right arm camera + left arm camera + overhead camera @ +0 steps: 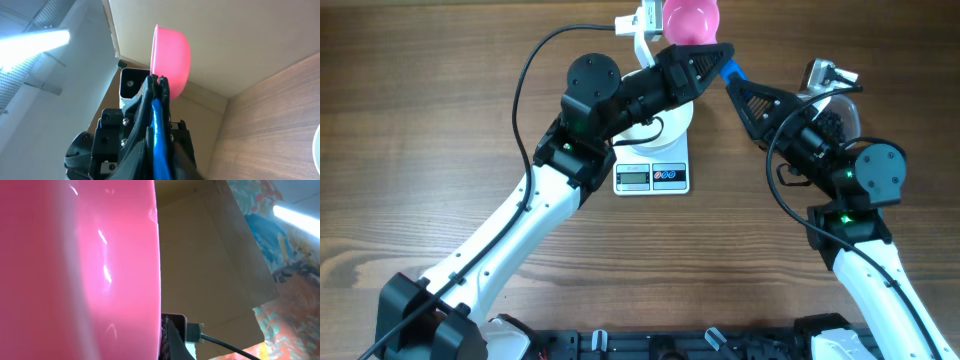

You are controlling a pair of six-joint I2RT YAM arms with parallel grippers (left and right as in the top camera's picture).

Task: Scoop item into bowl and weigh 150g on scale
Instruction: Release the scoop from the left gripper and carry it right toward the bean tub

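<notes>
The black beads (832,118) are a loose heap of tiny round grains. Each is light and hard, and they are likely to roll and scatter, so no claw can pinch them. I judge they must be lifted in a scoop that is kept level. They lie in the clear tub (848,95) at the right, mostly hidden under the right arm. Whether any sit in the pink scoop (692,18) cannot be told, since only its glossy outer wall shows. The scoop is raised at the far edge of the table, beyond the white bowl (672,128), which appears to stand on the scale (652,176). The left gripper (705,48) is clamped on the scoop. The right gripper (157,86) is clamped on the scoop's blue handle.
</notes>
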